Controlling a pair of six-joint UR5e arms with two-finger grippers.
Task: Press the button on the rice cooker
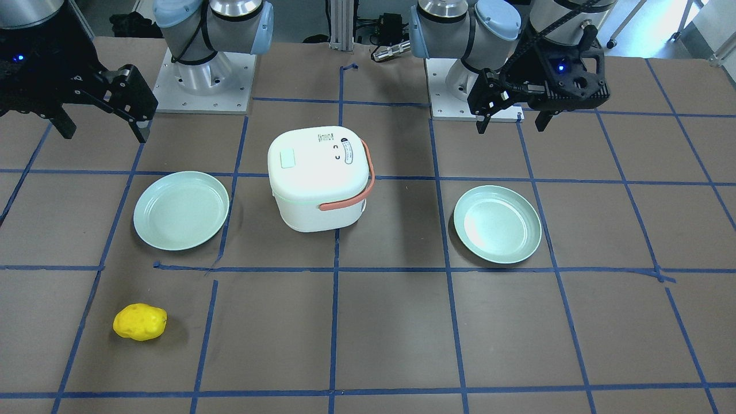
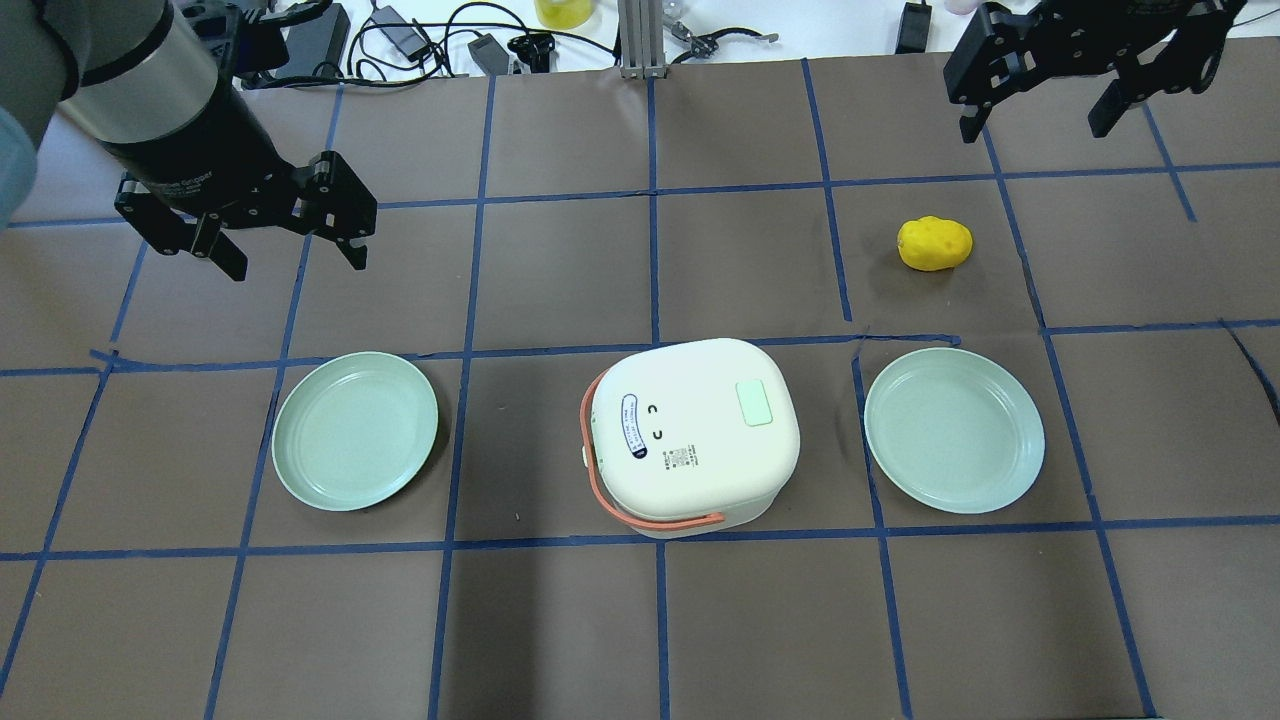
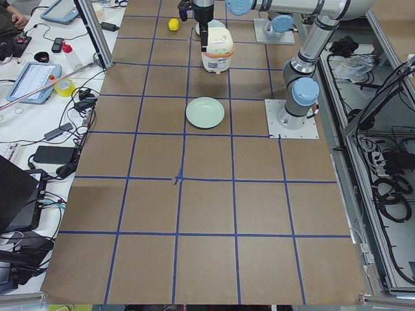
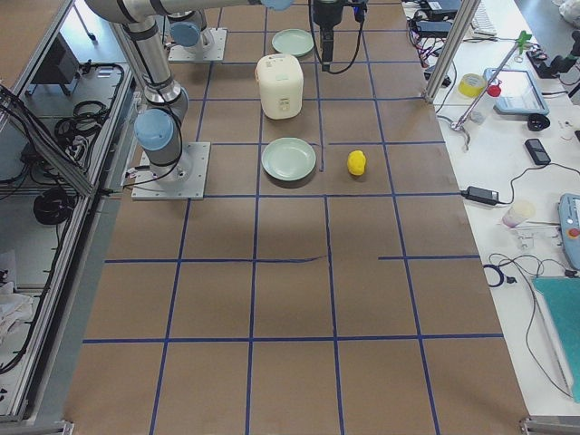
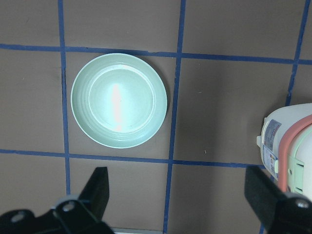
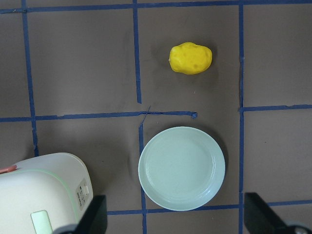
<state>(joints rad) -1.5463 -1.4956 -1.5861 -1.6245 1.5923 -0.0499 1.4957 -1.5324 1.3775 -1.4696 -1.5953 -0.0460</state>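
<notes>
Over the table's far side, the left claw [image 2: 295, 250] and right claw [image 2: 1035, 120] both hang with fingers spread. The rice cooker [image 2: 690, 435] sits mid-table, well apart from both and nearer the robot. Its green button [image 2: 755, 403] is on the lid's right half. It's flanked by the left plate [image 2: 355, 430] and right plate [image 2: 953, 430], with a yellow potato [image 2: 934, 243] near the right claw.

left arm [image 2: 150, 95]: reaches in from the overhead view's left, wrist turned straight down.
left gripper [image 2: 297, 252]: hangs in the air, jaws spread wide.
left fingers [image 5: 97, 190]: black, pointing down, well apart.
right arm [image 1: 230, 23]: shoulder at its base, wrist also turned down.
right gripper [image 2: 1035, 118]: hangs in the air, jaws spread wide.
right fingers [image 6: 95, 214]: black, well apart, one at each side of the wrist view.
</notes>
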